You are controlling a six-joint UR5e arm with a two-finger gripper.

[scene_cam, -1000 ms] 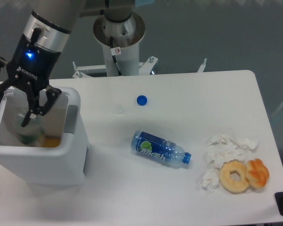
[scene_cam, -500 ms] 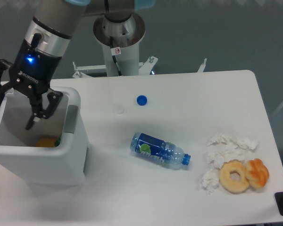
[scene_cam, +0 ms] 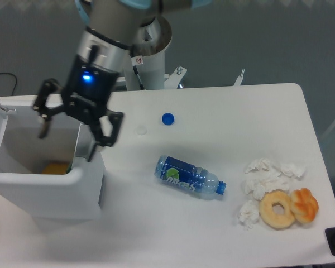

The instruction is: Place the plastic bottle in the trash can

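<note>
A: Where do we put the small clear plastic bottle with the dark green label band? We cannot pick it out for certain. Inside the large white boxy trash can point(scene_cam: 56, 187) we see an orange lump point(scene_cam: 54, 167) and, just beside it against the inner wall, a thin dark green sliver point(scene_cam: 70, 165) that may be the label.

B: So we judge the bottle is down in the can, mostly hidden by the near wall?

A: That is our reading, yes. The two-finger gripper point(scene_cam: 75, 131) hangs above the can's right rim with its jaws spread wide and nothing between them.

B: Then the placing looks done. What is left?

A: Little, in our judgement: the arm only needs to clear away. The can's lid stands up at the far left edge.

B: And the rest of the white surface point(scene_cam: 223, 111)?

A: The clear bottle with the blue label and blue cap point(scene_cam: 190, 177) lies on its side near the middle, well apart from the can. A loose blue cap point(scene_cam: 167, 118) and a small pale disc point(scene_cam: 140, 130) sit behind it; crumpled white tissues point(scene_cam: 262, 181) touch a glazed ring doughnut point(scene_cam: 277, 209) and a browner pastry point(scene_cam: 305, 204) at the right
</note>
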